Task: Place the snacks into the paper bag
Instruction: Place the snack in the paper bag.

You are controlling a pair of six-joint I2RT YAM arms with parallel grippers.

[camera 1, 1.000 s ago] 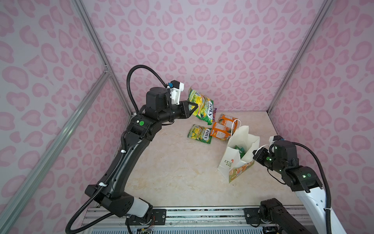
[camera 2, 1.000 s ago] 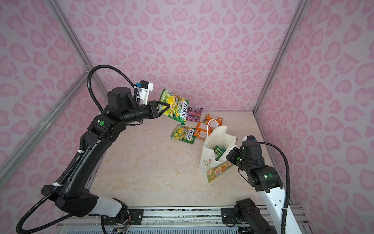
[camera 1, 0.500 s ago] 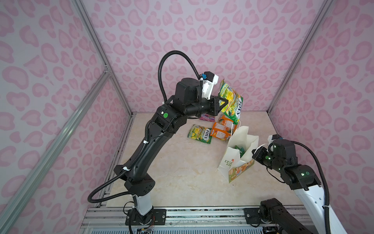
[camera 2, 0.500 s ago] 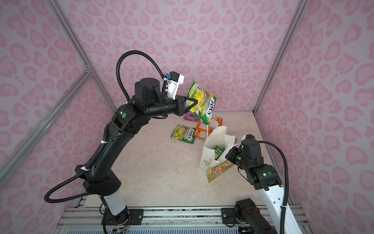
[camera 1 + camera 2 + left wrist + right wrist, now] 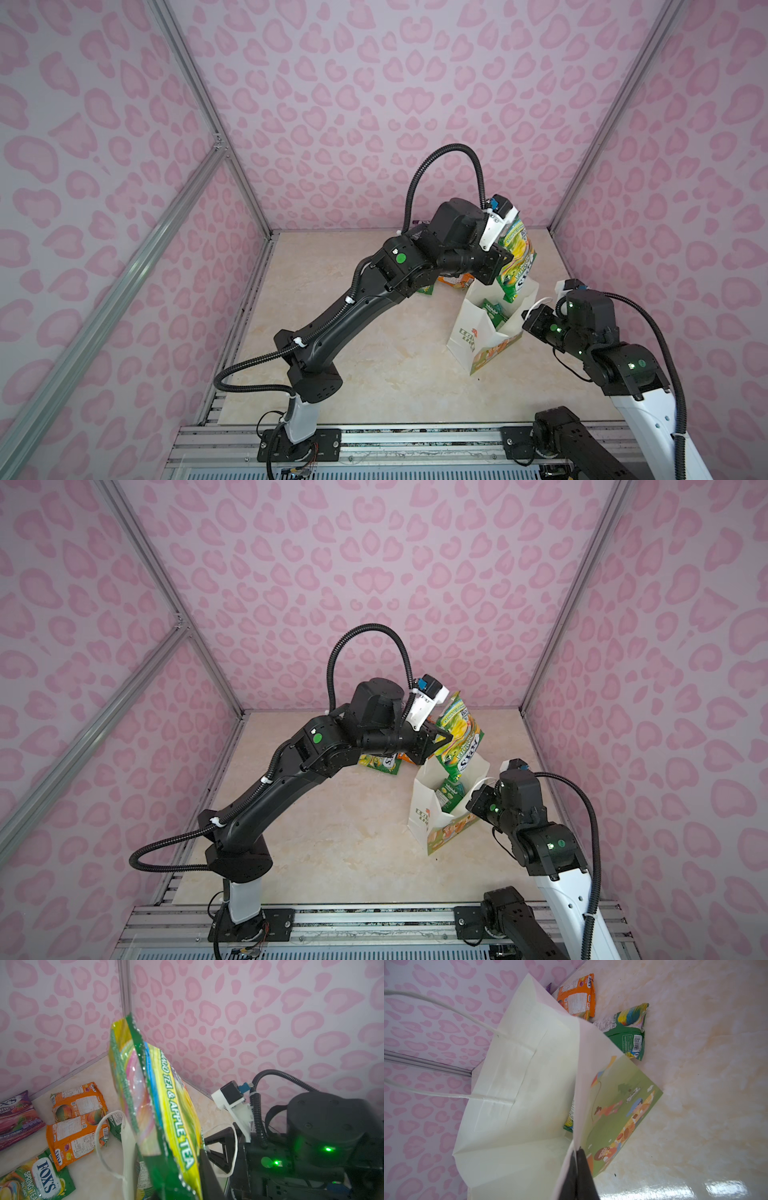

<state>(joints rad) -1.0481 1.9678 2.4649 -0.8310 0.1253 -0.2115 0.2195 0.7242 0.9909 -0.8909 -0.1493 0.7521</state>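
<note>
My left gripper (image 5: 504, 254) (image 5: 441, 741) is shut on a yellow-green FOX'S packet (image 5: 518, 266) (image 5: 460, 742) (image 5: 166, 1118), which hangs with its lower end just over the open mouth of the white paper bag (image 5: 467, 338) (image 5: 419, 812). A green packet (image 5: 492, 313) (image 5: 451, 792) stands inside the bag. My right gripper (image 5: 530, 323) (image 5: 473, 803) (image 5: 576, 1154) is shut on the paper bag's (image 5: 519, 1084) rim at its near right side. More snacks lie behind the bag: two orange packets (image 5: 76, 1101), a purple one (image 5: 14, 1115) and a second FOX'S packet (image 5: 41, 1178) (image 5: 380, 763).
The pink patterned walls close in on three sides, and the bag stands near the right wall (image 5: 665, 208). My left arm (image 5: 353, 307) stretches diagonally across the table's middle. A metal rail (image 5: 374, 440) runs along the front edge.
My left arm has swung to the right, carrying the FOX'S packet from the back left to over the bag's mouth. The right gripper has kept its hold on the bag.
</note>
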